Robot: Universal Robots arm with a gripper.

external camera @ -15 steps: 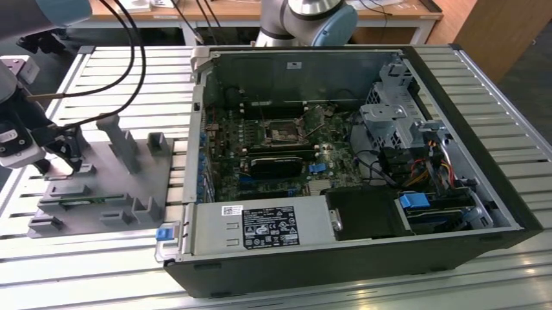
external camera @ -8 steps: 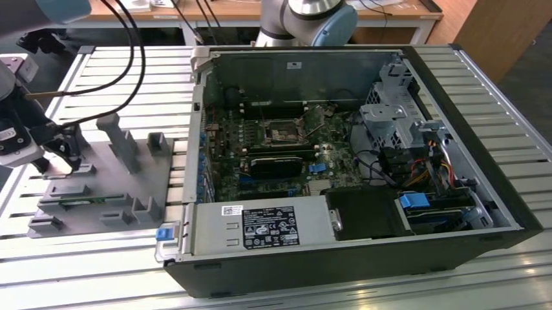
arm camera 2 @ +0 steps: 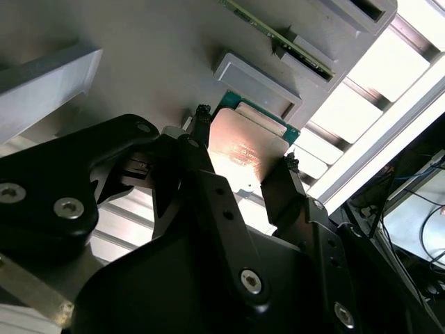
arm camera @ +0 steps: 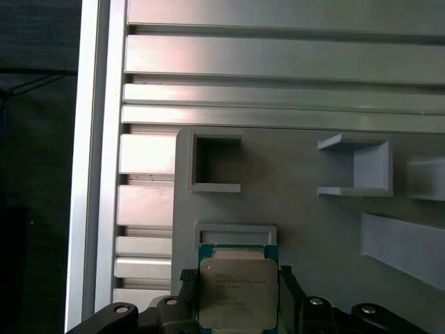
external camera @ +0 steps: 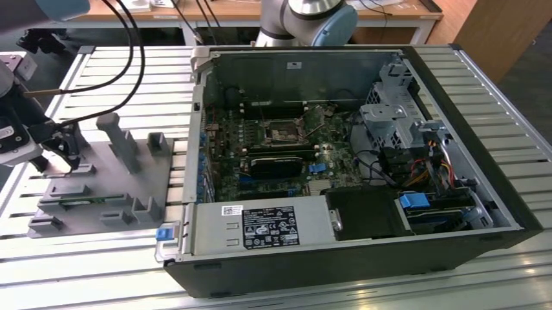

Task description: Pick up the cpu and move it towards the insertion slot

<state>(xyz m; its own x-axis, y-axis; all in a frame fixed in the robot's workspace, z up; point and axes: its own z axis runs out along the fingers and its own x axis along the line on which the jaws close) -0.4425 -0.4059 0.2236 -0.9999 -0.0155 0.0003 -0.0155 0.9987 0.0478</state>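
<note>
We see the gripper clenched on the cpu, fingers against two opposite edges, over the grey fixture plate at the exterior view's left. The insertion slot sits well apart, upper centre of that frame, inside the open computer case, beyond its raised wall. Bare slatted table borders the plate.

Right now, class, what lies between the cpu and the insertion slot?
In the exterior view, the grey fixture's uprights and the case's side wall stand between the cpu, at the pincer, and the insertion slot.
</note>
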